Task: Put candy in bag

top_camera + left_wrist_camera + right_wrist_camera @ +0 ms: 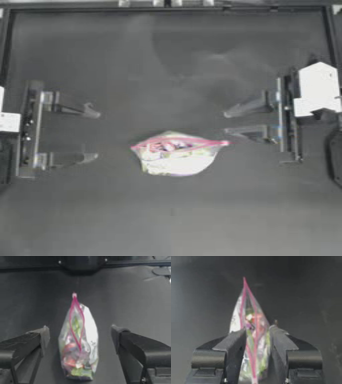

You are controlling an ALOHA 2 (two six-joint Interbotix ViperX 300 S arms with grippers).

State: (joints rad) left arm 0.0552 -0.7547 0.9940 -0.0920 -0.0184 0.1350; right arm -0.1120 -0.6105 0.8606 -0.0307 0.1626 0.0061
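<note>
The bag (177,159), clear plastic with a pink-red seal strip (190,144), lies at the table's middle with its mouth spread apart. Red, green and yellow pieces show through it. No separate candy is in view outside the bag. My left gripper (89,134) sits well to the bag's left, open wide, and the left wrist view shows the bag (87,339) standing beyond its jaws, apart from them. My right gripper (230,123) is just right of the bag's seal end, open by a narrow gap. The right wrist view shows the bag (248,307) through that gap.
The dark table's raised frame (167,9) runs along the far edge and both sides. A white block (317,90) sits on the right arm and a white tag (8,121) on the left arm. Bare table lies in front of and behind the bag.
</note>
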